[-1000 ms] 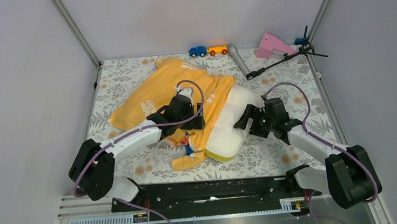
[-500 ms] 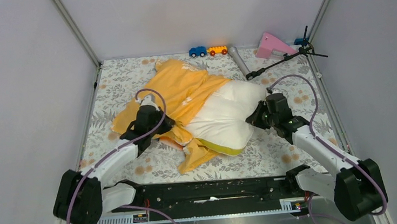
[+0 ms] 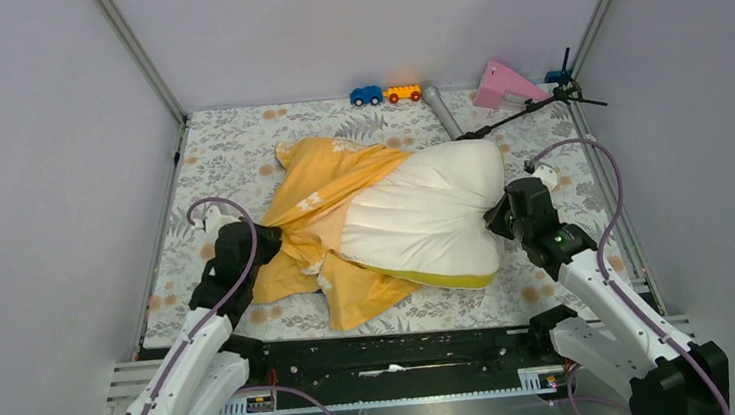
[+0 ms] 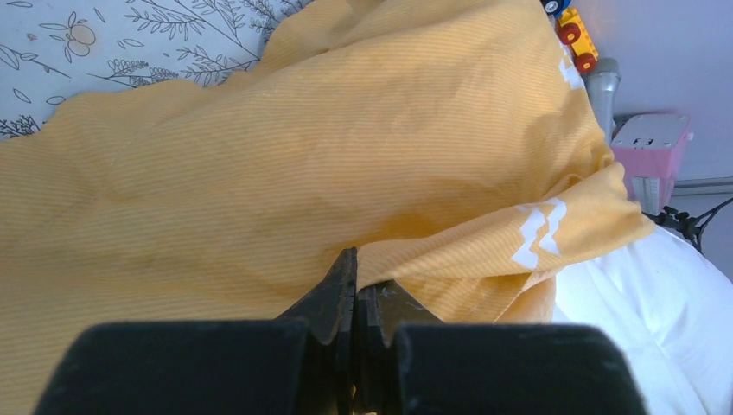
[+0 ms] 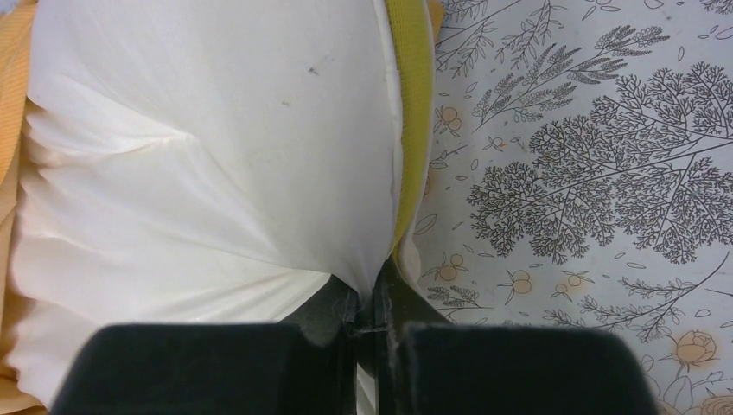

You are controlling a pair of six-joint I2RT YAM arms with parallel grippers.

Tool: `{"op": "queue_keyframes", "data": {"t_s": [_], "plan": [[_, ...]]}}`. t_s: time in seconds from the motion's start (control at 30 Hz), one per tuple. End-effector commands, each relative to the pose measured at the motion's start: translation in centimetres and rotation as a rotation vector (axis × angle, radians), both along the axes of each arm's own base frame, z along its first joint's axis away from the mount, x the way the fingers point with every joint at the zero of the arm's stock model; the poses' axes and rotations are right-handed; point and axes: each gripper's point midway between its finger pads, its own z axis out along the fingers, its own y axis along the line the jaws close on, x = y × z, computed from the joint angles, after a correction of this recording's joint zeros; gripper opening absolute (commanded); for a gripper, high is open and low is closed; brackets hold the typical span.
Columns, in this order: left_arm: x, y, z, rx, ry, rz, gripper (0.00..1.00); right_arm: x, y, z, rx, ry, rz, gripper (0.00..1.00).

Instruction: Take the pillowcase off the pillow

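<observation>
My left jaws are shut tight on a fold of the pillowcase point(image 3: 317, 192). My right jaws are clamped on the pillow point(image 3: 429, 212) edge beside its yellow strip point(image 5: 411, 130). Over the last second they have drawn apart, and far more white pillow lies bare between them on the tabletop point(image 3: 237, 144). I judge removal well advanced: only the end nearest my left jaws remains covered.
</observation>
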Motion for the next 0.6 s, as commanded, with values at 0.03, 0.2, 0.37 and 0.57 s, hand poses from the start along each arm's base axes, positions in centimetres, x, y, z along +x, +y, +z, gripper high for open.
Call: {"op": "queue_keyframes", "data": {"t_s": [0.03, 0.2, 0.37, 0.57], "plan": [[1.1, 2.3, 1.7, 0.047, -0.081, 0.094, 0.0, 2.2, -2.1, 2.1, -0.073, -0.077, -0.064, 0.0], [2.3, -2.3, 2.6, 0.026, -0.104, -0.178, 0.05, 3.5, 2.2, 2.2, -0.004, -0.022, 0.166, 0.13], [2.7, -4.9, 4.3, 0.014, -0.12, -0.337, 0.18, 5.3, 5.7, 4.5, 0.097, -0.017, 0.292, 0.23], [2.1, -4.6, 5.9, 0.015, -0.167, -0.329, 0.29, 7.8, 7.6, 7.0, 0.155, -0.059, 0.321, 0.24]]}}
